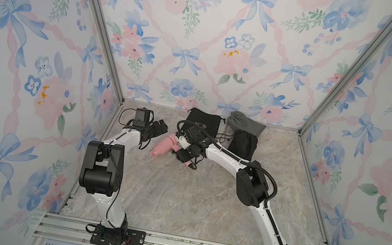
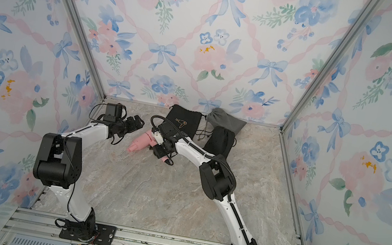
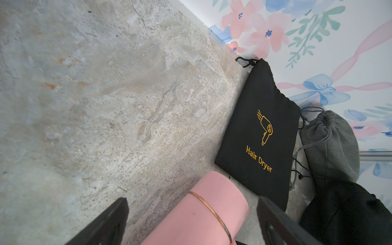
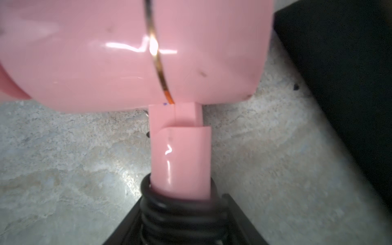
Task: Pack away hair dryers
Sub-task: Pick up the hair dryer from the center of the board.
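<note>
A pink hair dryer [image 1: 164, 146] [image 2: 141, 142] lies on its side on the marble table, nozzle toward the front left. My right gripper [image 1: 184, 153] [image 2: 161, 151] is closing on its handle [image 4: 180, 152], the fingers on either side of the black cord coil [image 4: 180, 207] wound around it. In the right wrist view the right gripper [image 4: 182, 222] sits just in front of the barrel [image 4: 127, 53]. My left gripper [image 1: 161, 126] [image 2: 137, 122] [image 3: 192, 203] is open just behind the rear end of the barrel [image 3: 207, 212], which shows between its spread fingers without touching them.
A flat black pouch with gold print [image 1: 203, 123] [image 3: 258, 137] lies by the back wall. Beside it are a grey pouch [image 1: 244, 125] [image 3: 331, 144] and another black pouch [image 1: 243, 143] [image 3: 343, 216], with loose drawstrings between them. Patterned walls enclose three sides.
</note>
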